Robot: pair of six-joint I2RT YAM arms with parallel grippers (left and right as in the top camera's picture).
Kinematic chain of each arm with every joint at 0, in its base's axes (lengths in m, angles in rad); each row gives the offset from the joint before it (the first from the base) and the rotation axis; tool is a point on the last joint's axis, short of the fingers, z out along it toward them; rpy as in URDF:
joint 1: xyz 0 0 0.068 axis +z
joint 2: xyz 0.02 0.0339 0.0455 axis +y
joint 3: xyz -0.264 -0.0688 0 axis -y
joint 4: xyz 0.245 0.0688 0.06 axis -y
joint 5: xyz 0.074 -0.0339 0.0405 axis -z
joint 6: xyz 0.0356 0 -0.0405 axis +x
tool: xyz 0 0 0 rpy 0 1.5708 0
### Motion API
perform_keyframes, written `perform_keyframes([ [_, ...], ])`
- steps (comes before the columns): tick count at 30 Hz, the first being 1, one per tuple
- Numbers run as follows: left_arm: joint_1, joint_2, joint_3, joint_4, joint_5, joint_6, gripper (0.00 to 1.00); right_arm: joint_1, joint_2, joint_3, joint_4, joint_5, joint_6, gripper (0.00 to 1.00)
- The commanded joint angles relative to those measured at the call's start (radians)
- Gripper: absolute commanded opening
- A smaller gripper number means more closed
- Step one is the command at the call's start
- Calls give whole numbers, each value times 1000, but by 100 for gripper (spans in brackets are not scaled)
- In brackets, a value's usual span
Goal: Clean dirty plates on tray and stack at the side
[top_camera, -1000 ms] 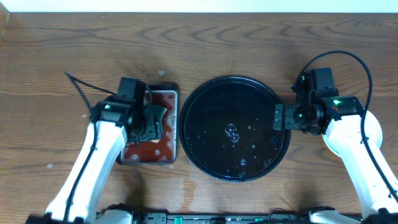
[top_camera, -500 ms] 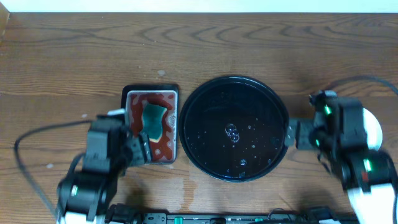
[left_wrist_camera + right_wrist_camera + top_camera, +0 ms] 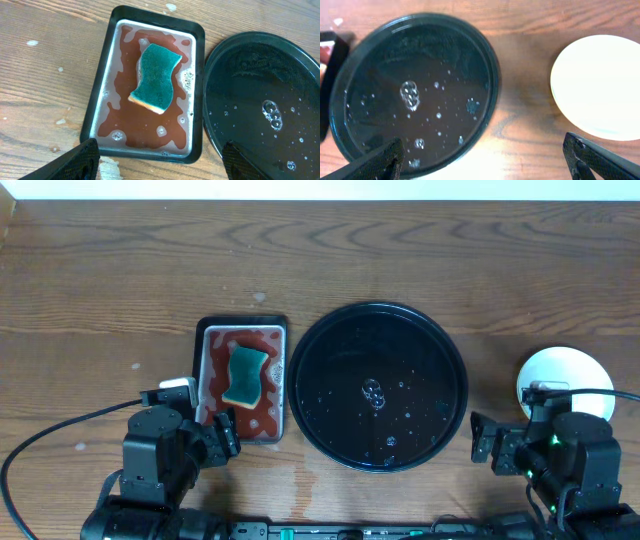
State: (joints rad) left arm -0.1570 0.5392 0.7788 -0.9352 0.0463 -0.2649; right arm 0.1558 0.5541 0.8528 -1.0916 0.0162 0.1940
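Black tray (image 3: 340,350) sits mid-table and holds only water drops and bubbles. Plates (image 3: 560,370) sit as a pale stack on the bare table (image 3: 420,250), right of the black tray and apart from its rim. Number of plates in the stack cannot be told; the right arm hides its near edge. Right gripper (image 3: 488,442) has its jaws wide apart with nothing between them. It is high over the near table edge, just off the black tray's lower-right rim, short of the plates and not touching them. Left gripper (image 3: 160,150) also has its jaws wide apart and empty, at the near end of the small metal tray (image 3: 99,95). That tray holds reddish water and a green sponge (image 3: 155,77), and sits just beside the black tray's left rim.
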Motion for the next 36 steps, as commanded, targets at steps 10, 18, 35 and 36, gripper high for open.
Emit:
perform_keyframes([
  [10,4,-4,-6,0,-5,-2,79,9,-3,-10,-29,9,8,99],
  [18,4,-4,-6,0,-5,-2,79,3,-51,-35,-48,60,7,99],
  [35,4,-4,-6,0,-5,-2,79,-124,-534,-494,557,-37,-72,99],
  [36,4,-4,-6,0,-5,-2,79,-124,-549,-522,607,-37,-72,99],
])
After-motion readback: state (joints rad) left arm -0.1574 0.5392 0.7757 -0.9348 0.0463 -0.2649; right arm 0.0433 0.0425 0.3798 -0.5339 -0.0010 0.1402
